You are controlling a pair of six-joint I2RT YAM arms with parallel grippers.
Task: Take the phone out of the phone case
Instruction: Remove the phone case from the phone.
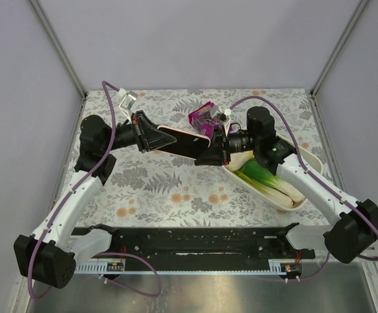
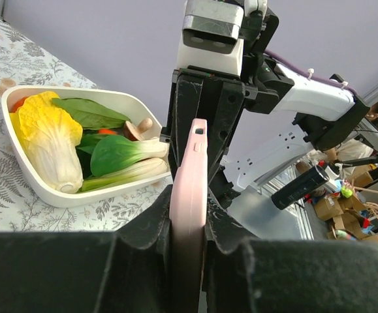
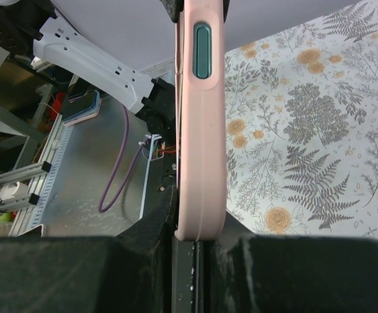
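Floral tabletop [image 1: 175,195] from above: a pink phone case [image 1: 175,130], phone [image 1: 183,145] inside, hangs over it, left claw [image 1: 155,139] and right claw [image 1: 209,155] each clamped on one end. Wrist views show it edge-on. Likely soft, bendable rubber around a stiff, slippery phone; peel at a corner.

Floral tablecloth [image 1: 175,195], pale lilac walls [image 1: 195,39]

Phone case [image 1: 190,133] ends hidden — left hand [image 1: 156,138], right hand [image 1: 208,155] cover them.
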